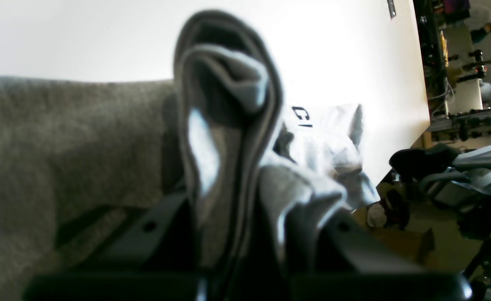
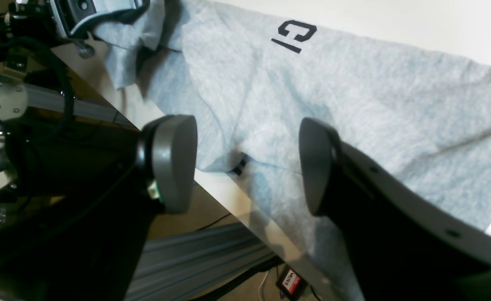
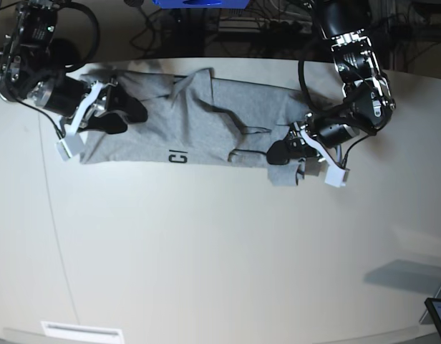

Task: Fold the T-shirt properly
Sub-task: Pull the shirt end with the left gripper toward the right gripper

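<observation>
The heather-grey T-shirt (image 3: 206, 122) lies stretched in a long band across the far part of the white table (image 3: 220, 251), with black letters (image 3: 178, 157) near its front edge. My left gripper (image 3: 279, 152) is shut on a bunched fold at the shirt's right end; in the left wrist view that fold (image 1: 228, 125) stands up between the dark fingers (image 1: 157, 234) of the left gripper (image 1: 245, 238). My right gripper (image 3: 129, 117) is open over the shirt's left end. In the right wrist view the right gripper (image 2: 245, 167) hangs above the T-shirt (image 2: 354, 104), beside the table edge, gripping nothing.
A blue object (image 3: 199, 3) and cables sit beyond the table's far edge. A dark device (image 3: 439, 312) pokes in at the bottom right corner. A white label (image 3: 81, 331) lies near the front left. Below the table edge are metal rails (image 2: 195, 255).
</observation>
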Motion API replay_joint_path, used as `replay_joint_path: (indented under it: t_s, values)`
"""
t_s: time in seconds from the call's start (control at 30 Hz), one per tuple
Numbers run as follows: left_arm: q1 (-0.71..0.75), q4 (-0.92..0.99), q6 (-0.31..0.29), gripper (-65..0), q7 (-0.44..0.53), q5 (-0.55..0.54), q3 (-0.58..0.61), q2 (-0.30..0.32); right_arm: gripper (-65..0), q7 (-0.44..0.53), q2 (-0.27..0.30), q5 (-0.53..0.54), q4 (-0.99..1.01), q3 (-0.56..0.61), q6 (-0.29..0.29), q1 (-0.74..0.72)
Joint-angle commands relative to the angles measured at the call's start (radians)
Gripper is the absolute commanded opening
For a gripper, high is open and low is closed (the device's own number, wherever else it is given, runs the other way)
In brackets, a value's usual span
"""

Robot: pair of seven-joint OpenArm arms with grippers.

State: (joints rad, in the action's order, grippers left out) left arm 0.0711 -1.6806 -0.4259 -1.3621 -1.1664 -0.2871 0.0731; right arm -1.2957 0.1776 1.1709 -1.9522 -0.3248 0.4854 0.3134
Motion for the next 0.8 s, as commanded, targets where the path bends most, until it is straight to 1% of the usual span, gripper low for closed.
replay_joint_path:
  t_s: [0.0,0.1,0.23,0.77]
  values:
    - [-0.011,-0.016,-0.006,-65.0,0.01,-0.028,0.001,-0.003,-27.7,0.017,0.007,0.025,-0.013,-0.004,0.005,-0.006]
    - [-0.011,-0.013,-0.006,-65.0,0.01,-0.024,0.009,-0.011,-27.7,0.017,0.007,0.025,-0.013,-0.004,0.005,-0.006]
    - [-0.011,-0.013,-0.006,-65.0,0.01,-0.024,0.055,-0.012,-27.7,0.017,0.007,0.025,-0.013,-0.004,0.005,-0.006]
    - [0.011,-0.011,-0.006,-65.0,0.01,-0.031,0.056,-0.026,-27.7,0.017,0.007,0.025,-0.013,-0.004,0.005,-0.006]
